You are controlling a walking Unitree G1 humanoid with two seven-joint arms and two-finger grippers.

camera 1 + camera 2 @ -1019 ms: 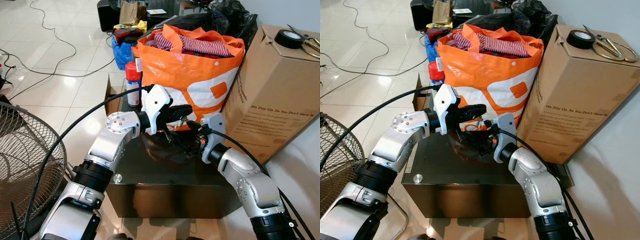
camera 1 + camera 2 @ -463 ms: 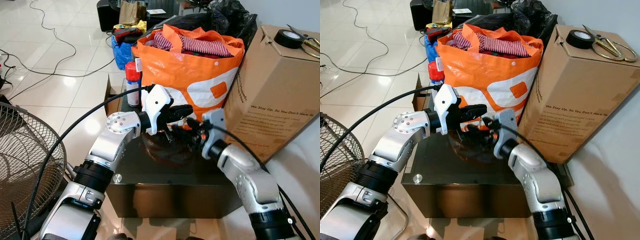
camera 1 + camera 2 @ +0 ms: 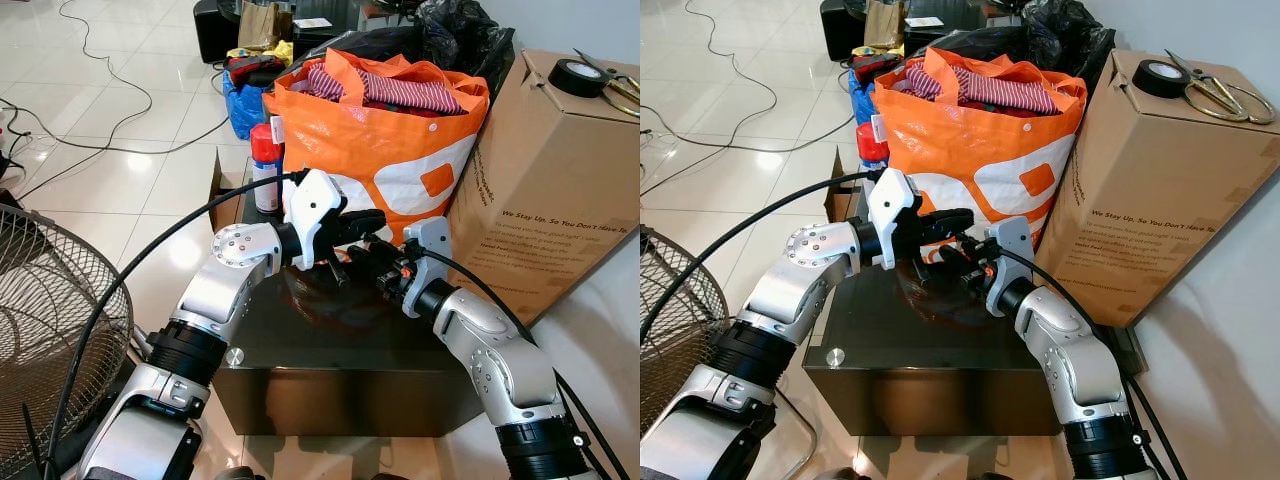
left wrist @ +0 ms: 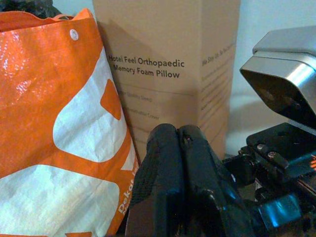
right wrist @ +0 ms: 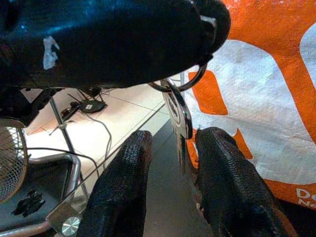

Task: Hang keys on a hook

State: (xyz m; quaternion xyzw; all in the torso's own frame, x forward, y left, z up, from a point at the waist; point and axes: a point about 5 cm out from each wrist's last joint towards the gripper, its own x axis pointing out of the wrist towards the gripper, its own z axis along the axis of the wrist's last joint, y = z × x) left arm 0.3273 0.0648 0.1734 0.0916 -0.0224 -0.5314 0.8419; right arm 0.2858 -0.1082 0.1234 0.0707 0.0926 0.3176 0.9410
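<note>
Robot stands over dark glossy box-shaped table [image 3: 340, 350]. Left gripper [image 4: 180, 148], fingers pressed together, pinches silver metal key ring with dangling keys [image 5: 178, 111] above table, in front of orange-and-white woven plastic bag [image 3: 400, 150]. Right gripper [image 5: 173, 163], at 6 o'clock of left one, fingers spread either side of hanging keys, apparently not gripping yet. No hook seen anywhere. Judged early stage: keys lifted, handover pending; finding hook and hanging remain.

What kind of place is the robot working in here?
Probably a lived-in home, mid-move or tidying: a glossy white tiled floor with loose cables, an orange woven plastic bag stuffed with clothes, and a tall brown cardboard pillow box. A round wire fan guard stands nearby.
</note>
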